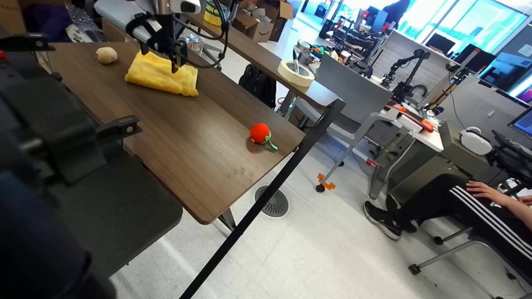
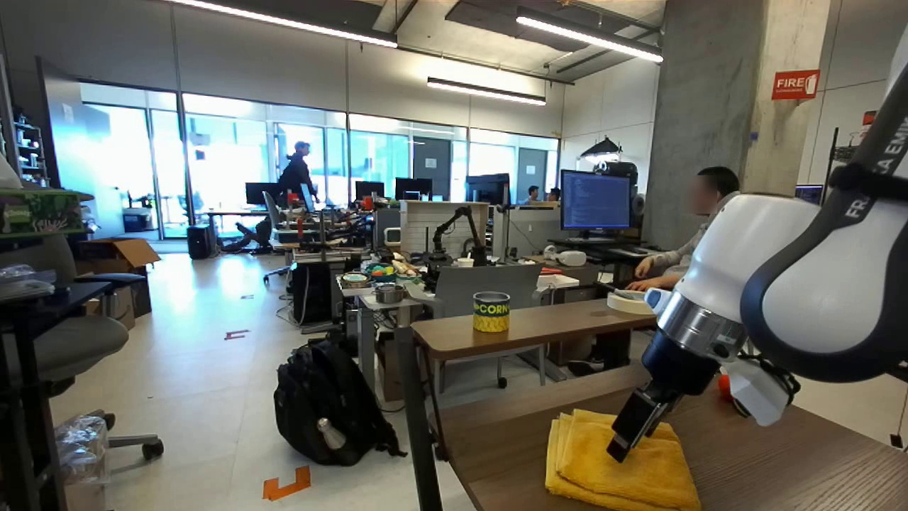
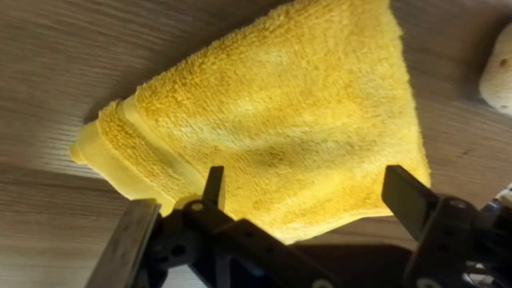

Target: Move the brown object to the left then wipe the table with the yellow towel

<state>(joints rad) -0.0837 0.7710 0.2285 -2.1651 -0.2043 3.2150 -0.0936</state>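
Gripping: nothing; the claw (image 3: 304,170) stands with its fingers spread wide.
Finger line: 9 to 3 o'clock in the wrist view; whether the tips touch anything cannot be told.
Towel (image 3: 312,88): folded on the table (image 1: 199,137), beneath the claw's gap, most of it reaching toward 12 o'clock.
Near edge: passes at 6 o'clock of the claw.
Side borders: narrow corner at 9 o'clock; border at 3 o'clock just beyond the fingertip.
Towel axis: about 10 to 4 o'clock in an exterior view, where the claw covers part of the towel (image 1: 153,79).
Next move: judged a towel grasp; closing along the finger line should gather a broad span into a fold.
Caution: stopping too high could let the tips skim the pile.
Potato (image 3: 498,76): on the table, apart from the towel, 2 o'clock from the claw in the wrist view; taken as the task's brown object. Whether its shift is done cannot be told.
Ball (image 1: 260,132): red, 4 o'clock from the claw in an exterior view, well apart, near the table's end.
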